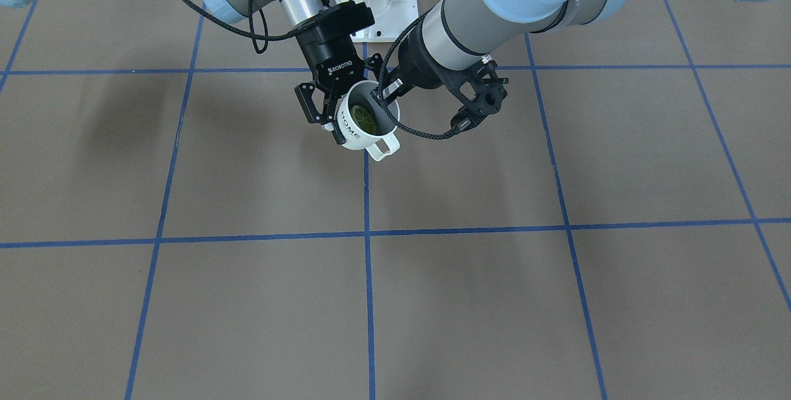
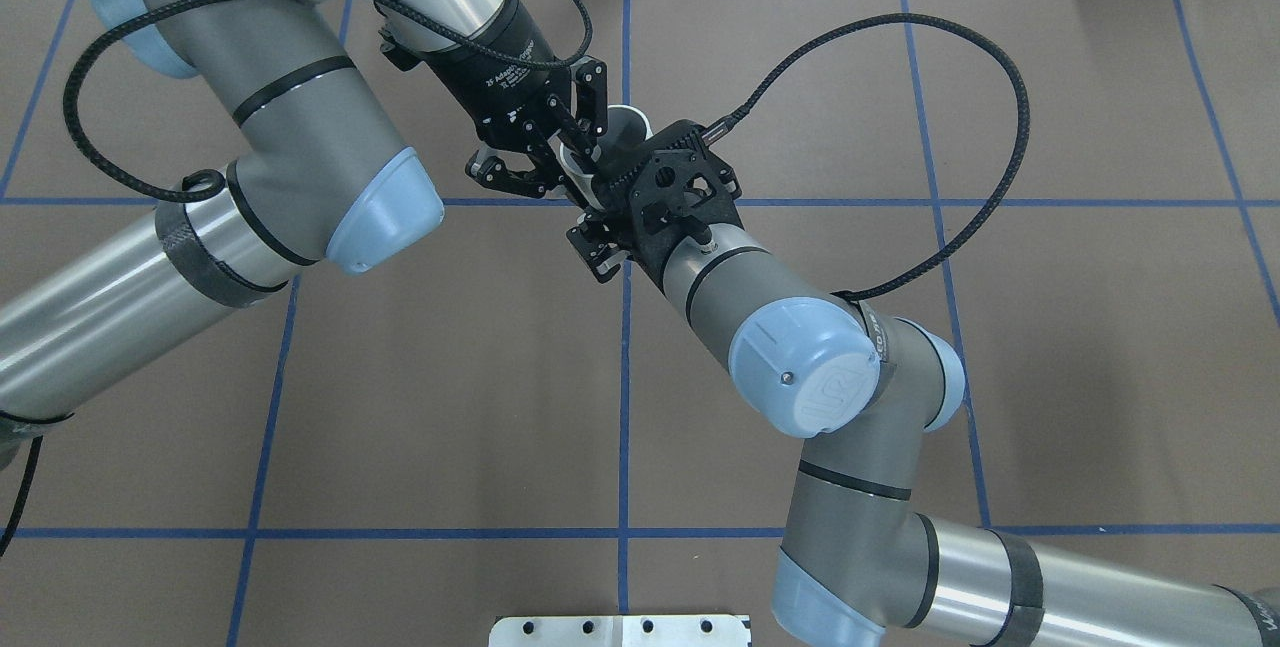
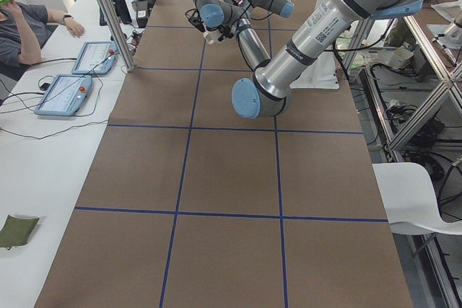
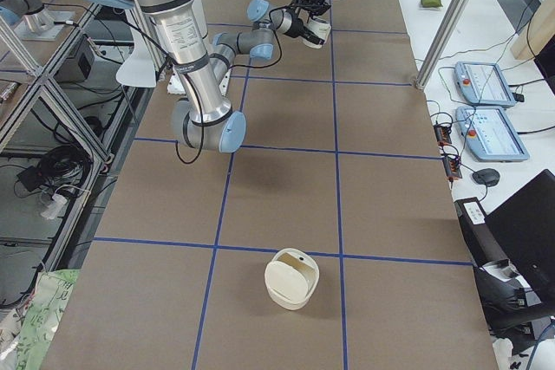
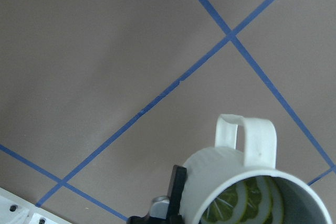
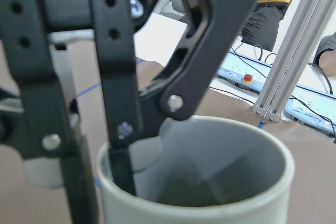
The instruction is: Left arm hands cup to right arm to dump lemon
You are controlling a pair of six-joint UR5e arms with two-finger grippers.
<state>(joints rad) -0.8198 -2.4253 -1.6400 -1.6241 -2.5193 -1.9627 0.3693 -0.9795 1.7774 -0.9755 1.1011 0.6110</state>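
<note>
Left arm [image 2: 250, 157]: in from the left edge of the overhead view, wrist angled toward the upper middle.
Left pincer [image 1: 384, 96]: opening around the Cup's wall. In the right wrist view, one holed finger [image 6: 118, 103] is down inside the rim and its mate is outside.
Cup [image 1: 361, 131]: up in the air, clear of the Bench, in the upper middle of the front view. It's tilted, mouth toward that camera, and "HOME" shows on its left side.
Handle [image 1: 383, 148]: at the cup's lower right, pointing down.
Lemon [image 1: 360, 117]: inside the cup, against the grey interior. A slice pattern shows in the left wrist view.
Right arm [image 2: 800, 377]: in from the lower right of the overhead view, its wrist covering most of the cup.
Right pincer [image 1: 338, 117]: ROBOTIQ-lettered, fingers spread beside the "HOME" side. Squeezing or not, I cannot tell.
Bench [image 1: 247, 171]: brown, crossed by blue tape lines [image 1: 366, 276].
Container [image 4: 292, 279]: pale and round, lower middle of the exterior right view, well apart from both arms.
</note>
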